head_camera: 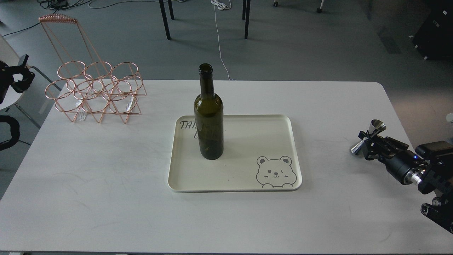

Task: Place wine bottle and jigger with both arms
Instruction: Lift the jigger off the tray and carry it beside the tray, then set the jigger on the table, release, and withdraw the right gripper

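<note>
The dark olive-green wine bottle (208, 117) stands upright on the left part of a cream tray (247, 141) in the middle of the white table (106, 184). My right gripper (366, 139) is near the table's right edge, shut on the waist of the silver jigger (377, 125), which is tilted with its upper cone leaning right. It hangs low over the table, well to the right of the tray. My left gripper (18, 76) is off the table at the far left edge of the view, small and dark; I cannot tell whether its fingers are open or shut.
A copper wire bottle rack (95, 94) with a tall handle stands at the table's back left. The tray has a bear drawing (275, 171) at its front right corner. Chair legs and cables are on the floor behind the table.
</note>
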`<action>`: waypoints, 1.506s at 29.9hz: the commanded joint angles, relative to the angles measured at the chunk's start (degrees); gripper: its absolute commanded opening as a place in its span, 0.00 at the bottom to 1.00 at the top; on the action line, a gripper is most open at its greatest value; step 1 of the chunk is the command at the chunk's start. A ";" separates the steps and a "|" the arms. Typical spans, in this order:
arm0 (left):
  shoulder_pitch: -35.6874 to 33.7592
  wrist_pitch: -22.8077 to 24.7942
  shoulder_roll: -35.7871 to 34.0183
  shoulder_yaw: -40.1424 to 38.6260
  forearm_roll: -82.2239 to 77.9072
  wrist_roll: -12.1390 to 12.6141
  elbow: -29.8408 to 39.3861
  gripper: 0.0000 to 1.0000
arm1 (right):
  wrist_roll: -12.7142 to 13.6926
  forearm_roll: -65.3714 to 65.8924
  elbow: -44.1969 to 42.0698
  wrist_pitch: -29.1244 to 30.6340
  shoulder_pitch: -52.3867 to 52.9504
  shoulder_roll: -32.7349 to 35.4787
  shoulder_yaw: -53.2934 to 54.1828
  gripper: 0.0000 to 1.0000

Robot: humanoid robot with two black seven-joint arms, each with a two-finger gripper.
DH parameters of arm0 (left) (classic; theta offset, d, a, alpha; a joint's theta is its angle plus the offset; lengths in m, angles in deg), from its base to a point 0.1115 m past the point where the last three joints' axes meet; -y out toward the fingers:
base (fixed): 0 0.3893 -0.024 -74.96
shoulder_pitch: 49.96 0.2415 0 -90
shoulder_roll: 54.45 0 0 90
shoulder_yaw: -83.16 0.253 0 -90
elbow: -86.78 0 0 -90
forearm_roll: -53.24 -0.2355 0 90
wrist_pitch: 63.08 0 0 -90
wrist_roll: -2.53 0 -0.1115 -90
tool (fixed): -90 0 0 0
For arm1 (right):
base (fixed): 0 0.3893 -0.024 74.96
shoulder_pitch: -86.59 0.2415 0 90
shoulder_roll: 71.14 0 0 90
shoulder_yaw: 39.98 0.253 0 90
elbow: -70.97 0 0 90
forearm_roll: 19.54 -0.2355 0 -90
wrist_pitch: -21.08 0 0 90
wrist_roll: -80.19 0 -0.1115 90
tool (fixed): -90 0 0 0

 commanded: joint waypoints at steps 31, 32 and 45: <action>-0.09 0.00 0.43 -0.02 0.00 -0.09 0.19 0.98 | 0.00 -0.06 11.87 0.00 -5.27 9.83 -0.56 0.72; -0.09 0.00 0.43 -0.02 0.00 -0.09 0.19 0.98 | 0.00 -0.06 13.01 0.00 -5.88 11.15 -0.56 0.72; -0.18 0.00 -1.33 -0.02 0.00 0.44 2.03 0.98 | 0.00 -6.02 18.56 0.00 0.78 25.92 1.38 0.81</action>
